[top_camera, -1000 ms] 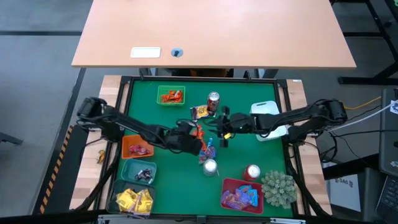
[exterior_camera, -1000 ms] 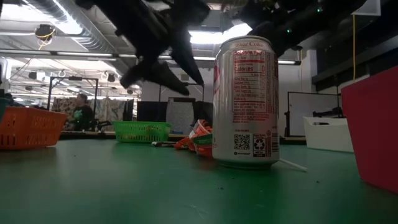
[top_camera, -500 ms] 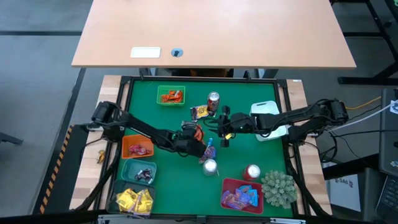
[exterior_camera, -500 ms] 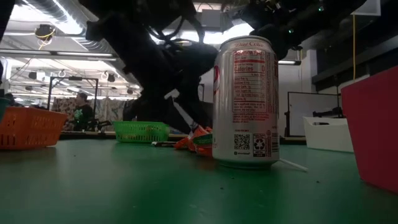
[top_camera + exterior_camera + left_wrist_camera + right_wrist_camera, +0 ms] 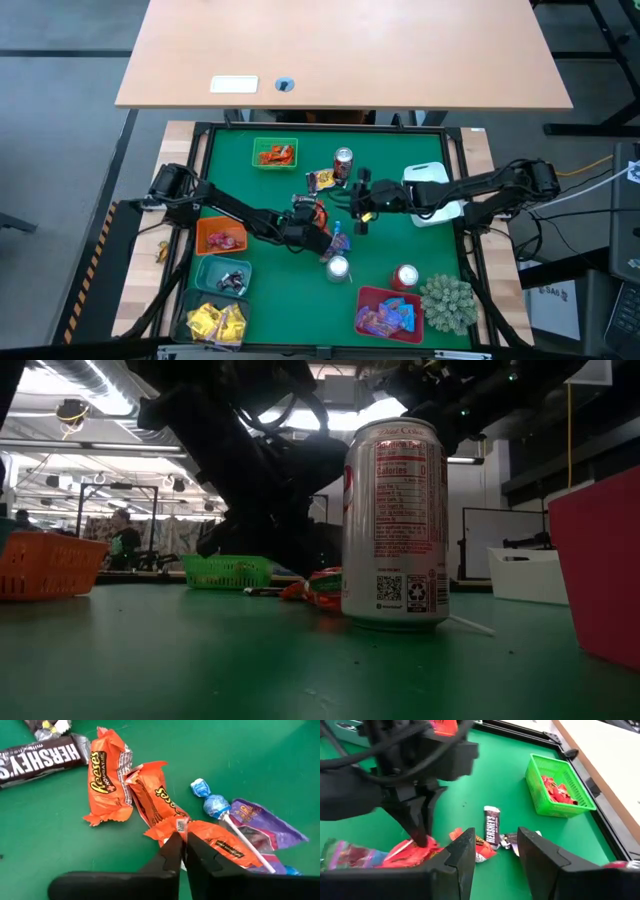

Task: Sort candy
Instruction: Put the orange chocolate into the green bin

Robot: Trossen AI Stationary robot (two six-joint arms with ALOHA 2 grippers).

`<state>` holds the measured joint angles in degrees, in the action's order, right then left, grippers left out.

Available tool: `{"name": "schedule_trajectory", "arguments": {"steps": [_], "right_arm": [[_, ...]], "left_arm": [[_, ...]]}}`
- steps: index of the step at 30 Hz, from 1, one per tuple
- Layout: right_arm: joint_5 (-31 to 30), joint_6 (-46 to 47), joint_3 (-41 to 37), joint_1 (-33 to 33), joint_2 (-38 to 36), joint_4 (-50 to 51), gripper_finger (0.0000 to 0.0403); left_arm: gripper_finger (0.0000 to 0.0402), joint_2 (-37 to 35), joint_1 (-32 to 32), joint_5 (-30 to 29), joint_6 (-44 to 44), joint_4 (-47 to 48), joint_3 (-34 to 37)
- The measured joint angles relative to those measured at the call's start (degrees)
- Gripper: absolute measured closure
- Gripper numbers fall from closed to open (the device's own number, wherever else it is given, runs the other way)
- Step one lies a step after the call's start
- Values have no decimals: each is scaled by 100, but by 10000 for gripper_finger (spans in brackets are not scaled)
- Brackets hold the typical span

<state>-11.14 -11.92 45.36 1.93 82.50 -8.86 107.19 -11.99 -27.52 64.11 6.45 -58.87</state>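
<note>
The left gripper [image 5: 181,837] had its fingers pinched together on the end of an orange Reese's wrapper [image 5: 215,840] near the middle of the green table [image 5: 400,240]. Two more Reese's packets [image 5: 107,775] lay just beside it, with a dark Hershey's bar [image 5: 37,757] beyond them, a blue-wrapped lollipop [image 5: 212,802] and a purple packet [image 5: 262,822] on the other side. The right gripper [image 5: 492,852] hung close by, fingers apart, holding nothing. A red-and-silver drink can [image 5: 393,525] with a nutrition label stood near the low camera, partly screening the candy. A green basket [image 5: 557,787] held red sweets; an orange basket [image 5: 45,565] sat far off. Behind the table, a person [image 5: 122,540] sat in a workshop.
</note>
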Motion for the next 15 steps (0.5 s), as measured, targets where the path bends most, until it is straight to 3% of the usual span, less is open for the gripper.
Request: {"name": "schedule_trajectory", "arguments": {"steps": [6,15], "right_arm": [[51,517,0,-374,2,2,258],[671,759,0,-821,4,109,258]], "left_arm": [[400,-242,35,1,-277,92,0],[401,-1093,306,21,-1053,453,0]]}}
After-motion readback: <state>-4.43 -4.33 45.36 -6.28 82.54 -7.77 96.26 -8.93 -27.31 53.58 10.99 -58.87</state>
